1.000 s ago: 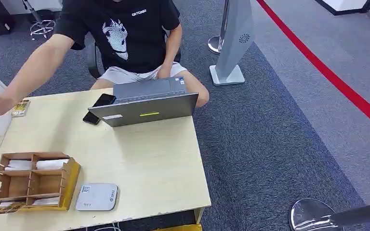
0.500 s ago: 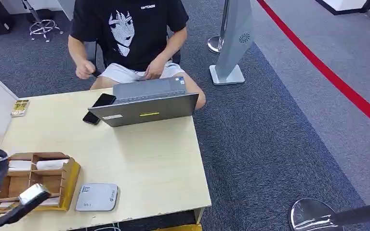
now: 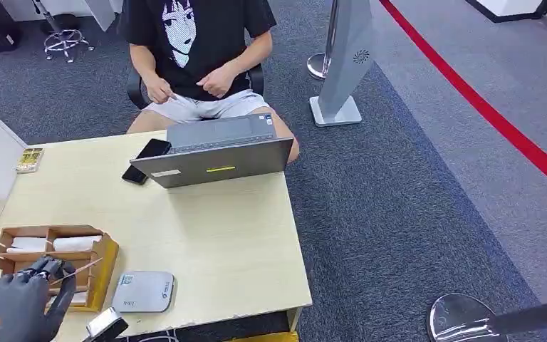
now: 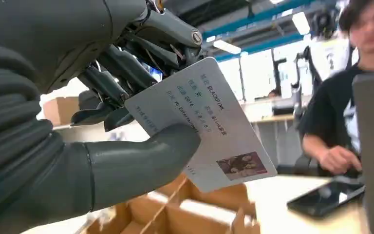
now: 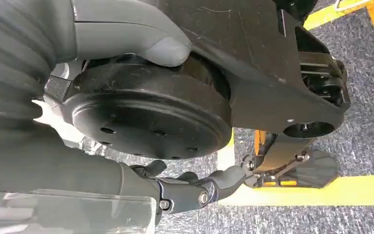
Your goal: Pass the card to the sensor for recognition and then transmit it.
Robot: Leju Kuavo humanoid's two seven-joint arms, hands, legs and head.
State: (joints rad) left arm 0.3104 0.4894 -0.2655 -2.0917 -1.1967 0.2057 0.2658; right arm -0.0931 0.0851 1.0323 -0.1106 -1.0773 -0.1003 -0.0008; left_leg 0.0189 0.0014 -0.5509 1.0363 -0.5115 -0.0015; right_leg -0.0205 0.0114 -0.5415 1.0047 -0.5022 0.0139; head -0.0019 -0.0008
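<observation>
Left hand pinched a white ID card between thumb and fingers, seen lower left in head view above wooden divided box with white padding in its compartments. Grey card sensor beside box. Right hand: open and empty.
</observation>
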